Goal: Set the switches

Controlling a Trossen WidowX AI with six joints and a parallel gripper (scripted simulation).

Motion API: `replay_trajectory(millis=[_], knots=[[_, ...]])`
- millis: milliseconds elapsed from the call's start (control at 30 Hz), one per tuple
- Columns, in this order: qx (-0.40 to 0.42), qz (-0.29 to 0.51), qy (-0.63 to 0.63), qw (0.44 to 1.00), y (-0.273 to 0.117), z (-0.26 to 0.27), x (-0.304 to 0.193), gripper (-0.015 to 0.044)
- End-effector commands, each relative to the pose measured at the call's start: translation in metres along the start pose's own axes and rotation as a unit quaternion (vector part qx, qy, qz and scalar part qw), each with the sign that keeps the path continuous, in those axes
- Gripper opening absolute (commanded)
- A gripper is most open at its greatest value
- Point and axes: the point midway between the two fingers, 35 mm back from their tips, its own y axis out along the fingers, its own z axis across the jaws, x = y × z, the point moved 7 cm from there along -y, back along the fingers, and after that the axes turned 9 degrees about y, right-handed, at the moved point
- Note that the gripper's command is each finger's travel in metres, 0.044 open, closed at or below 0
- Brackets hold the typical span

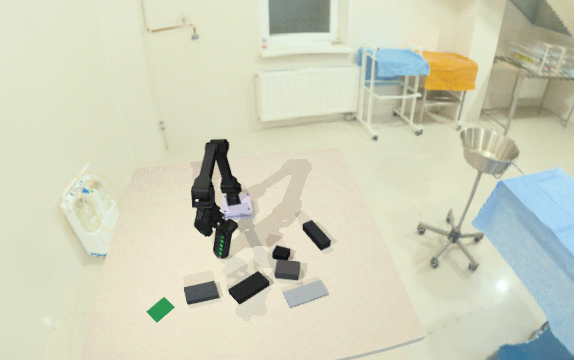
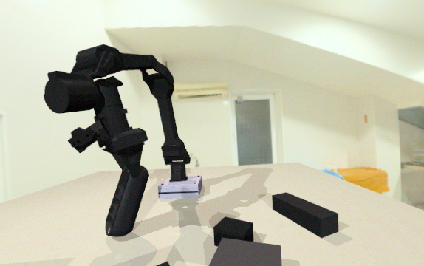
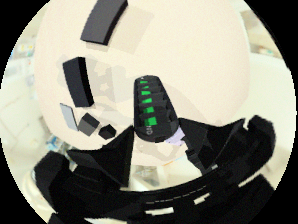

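Claw (image 1: 226, 230) (image 2: 132, 171) (image 3: 156, 124) clamped on switch box (image 1: 224, 245) (image 2: 128, 203) (image 3: 154, 110), steeply tilted (green showing), nearer worktop's (image 1: 357, 305) (image 2: 241, 207) (image 3: 200, 55) left edge in top view.

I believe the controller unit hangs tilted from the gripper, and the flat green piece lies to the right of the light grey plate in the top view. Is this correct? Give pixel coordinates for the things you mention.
Not quite: the top view shows the green piece (image 1: 160, 309) left of the light grey plate (image 1: 306, 293).

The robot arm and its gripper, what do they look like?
The arm is black, with angular, boxy links and a stout cylindrical housing. The gripper is black too, with tapering, wedge-shaped fingers. I can't make out any cable or marking.
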Motion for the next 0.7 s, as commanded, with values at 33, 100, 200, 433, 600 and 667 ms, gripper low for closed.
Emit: replay_trajectory(millis=[33, 100, 200, 433, 600, 667], knots=[[0.003, 0.001, -0.003, 1.000, -0.002, 0.002, 0.008, 0.0335], [0.002, 0.003, -0.003, 1.000, -0.003, 0.003, 0.010, 0.0335], [0.002, 0.006, -0.003, 1.000, -0.004, 0.003, 0.013, 0.0335], [0.003, 0.000, -0.003, 1.000, -0.006, 0.004, 0.017, 0.0335], [0.004, -0.006, -0.003, 1.000, -0.007, 0.004, 0.020, 0.0335], [0.004, -0.008, -0.003, 1.000, -0.008, 0.005, 0.021, 0.0335]])
